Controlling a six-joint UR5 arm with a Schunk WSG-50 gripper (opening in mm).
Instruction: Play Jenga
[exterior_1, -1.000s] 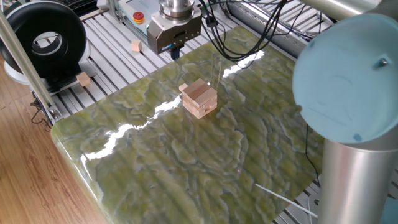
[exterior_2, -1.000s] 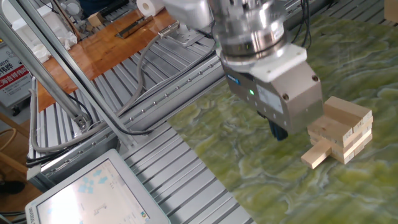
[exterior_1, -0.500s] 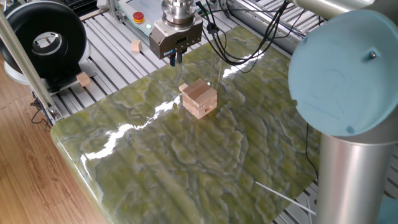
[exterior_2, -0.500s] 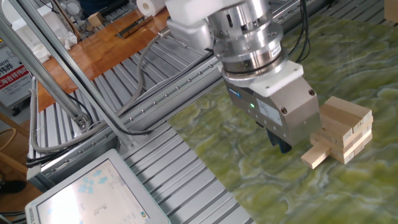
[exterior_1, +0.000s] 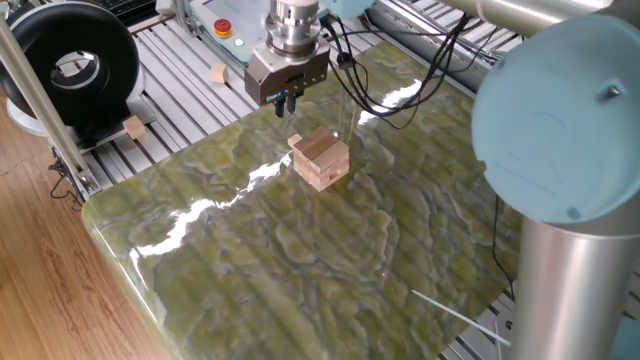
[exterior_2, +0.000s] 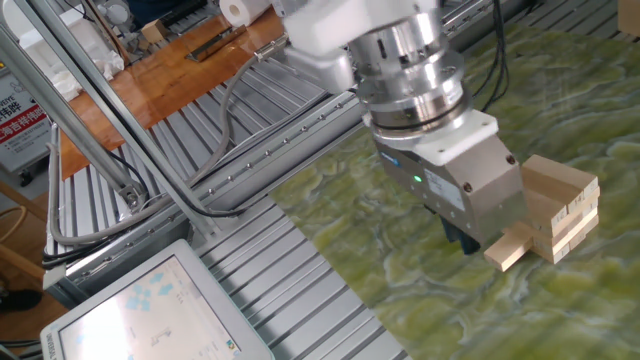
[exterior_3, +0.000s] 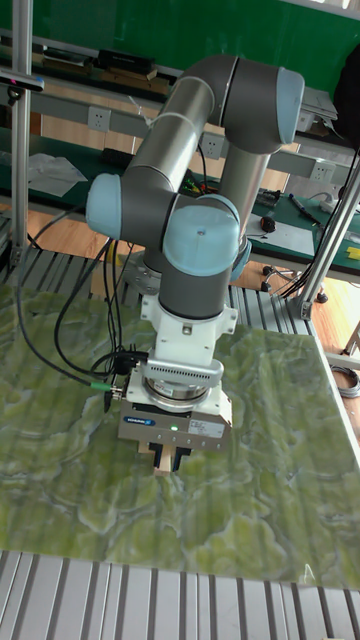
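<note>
One fixed view: the Jenga tower (exterior_1: 320, 158) stands well in from every counter (exterior_1: 300, 270) edge, toward the far side of the green mottled top. It is a short stack, all layers in place as far as I can see. The claw (exterior_1: 284, 100) hangs just beyond the tower on the far side, fingers pointing down, holding nothing. The fingers look close together, but they are too small here to judge the gap. Two small wooden cubes (exterior_1: 218, 74) and (exterior_1: 134, 127) lie off the counter on the slatted metal frame near the far left corner.

The other fixed view: one block (exterior_2: 508, 247) sticks out of a low layer of the tower (exterior_2: 552, 214), its end pointing toward the claw (exterior_2: 463, 240). The dark fingertips hang above the table, still clear of that end. The claw body hides the finger gap, so I cannot tell wide or narrow.

Tall fixed view: the claw (exterior_3: 173, 458) faces down at the counter (exterior_3: 270, 500), fingers near each other, and a sliver of pale wood (exterior_3: 157, 457) shows behind them.

Judgement on progress: early. One block is partly out, not free. Left to do: draw it clear and set it on top.
</note>
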